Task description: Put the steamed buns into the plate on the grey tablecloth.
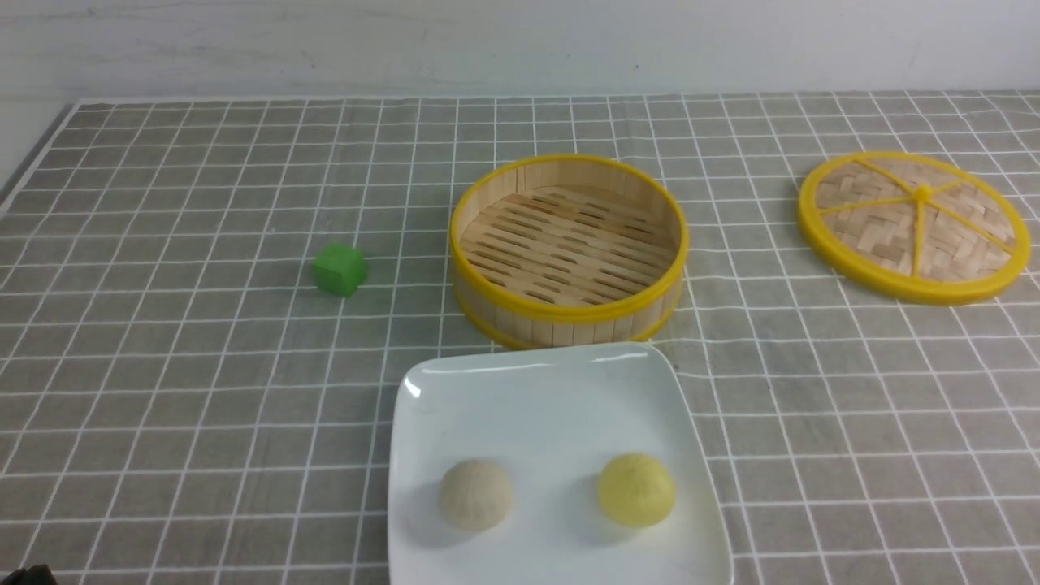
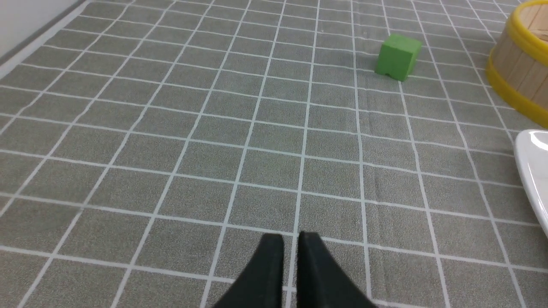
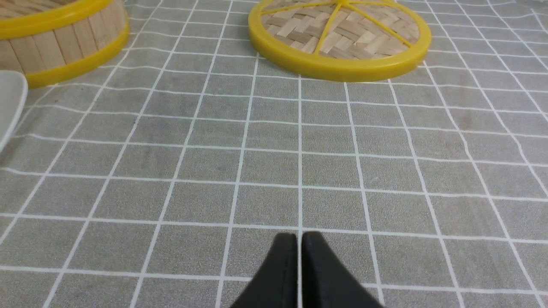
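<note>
So both claws are down at the near side, nothing in either. The left claw [image 2: 290,236] has its fingers nearly together with just a thin slit between them, and the right claw [image 3: 299,235] is pinched basically closed.

Between them, over to the left claw's right and the right claw's left, is the white plate [image 1: 561,406] on the grey tablecloth [image 1: 284,357]. Both buns are sitting in it, apart from each other: the cream bun [image 1: 476,495] on the left claw's side, the yellow bun [image 1: 636,490] on the right claw's side.

Farther out, ahead of the left claw and a bit to its right, there's a green cube [image 1: 340,269]. The steamer [image 1: 569,321] is just past the plate, ahead of the gap between the claws, no buns in it. Farthest, out ahead of the right claw, the woven lid [image 1: 869,203] lies flat.

IMO the placing step is done. Next move is basically hands off: keep both claws away from the plate so neither bun gets bumped.
</note>
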Tool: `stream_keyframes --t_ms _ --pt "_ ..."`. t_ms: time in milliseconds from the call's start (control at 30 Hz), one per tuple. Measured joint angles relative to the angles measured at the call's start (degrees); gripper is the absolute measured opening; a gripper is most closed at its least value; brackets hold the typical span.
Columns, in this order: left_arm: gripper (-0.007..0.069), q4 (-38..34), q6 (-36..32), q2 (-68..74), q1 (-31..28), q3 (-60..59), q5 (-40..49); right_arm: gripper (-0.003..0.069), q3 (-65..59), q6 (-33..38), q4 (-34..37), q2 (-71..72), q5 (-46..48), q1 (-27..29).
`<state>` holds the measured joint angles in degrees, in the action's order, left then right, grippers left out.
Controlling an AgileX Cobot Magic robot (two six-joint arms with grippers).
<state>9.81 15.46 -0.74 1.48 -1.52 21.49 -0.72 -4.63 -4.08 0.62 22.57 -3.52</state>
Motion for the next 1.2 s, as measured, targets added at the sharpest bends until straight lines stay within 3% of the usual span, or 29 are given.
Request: stream_keyframes --t_ms 1200 --pt "0.0115 1.38 0.00 0.00 0.00 0.00 0.09 0.0039 0.00 0.00 0.00 0.00 0.00 0.00"
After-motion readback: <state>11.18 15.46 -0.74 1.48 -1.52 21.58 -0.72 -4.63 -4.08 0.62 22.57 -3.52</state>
